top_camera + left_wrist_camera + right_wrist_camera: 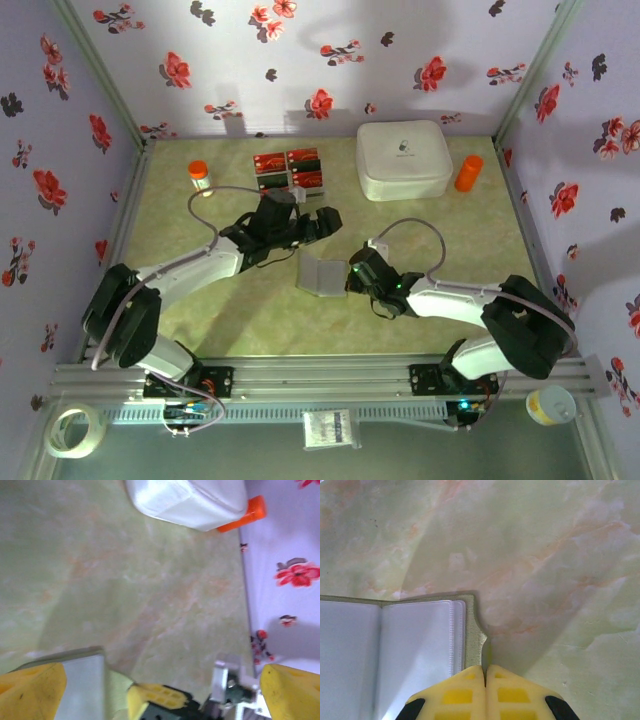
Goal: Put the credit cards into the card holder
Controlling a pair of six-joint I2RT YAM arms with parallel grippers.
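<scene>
Jaws of the right gripper (486, 674) are pinched tight on the right edge of the card holder (420, 645), which lies open mid-table. Left gripper (300, 218) gapes wide, holding nothing, just in front of the credit cards (288, 171) grouped farther back.

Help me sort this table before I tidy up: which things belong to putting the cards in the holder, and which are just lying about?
For the job: red cards; card holder, lying open, its edge pinched by the shut right tool; left tool, open.
Just lying about: white box; orange bottle; orange-capped vial; tape roll.
</scene>
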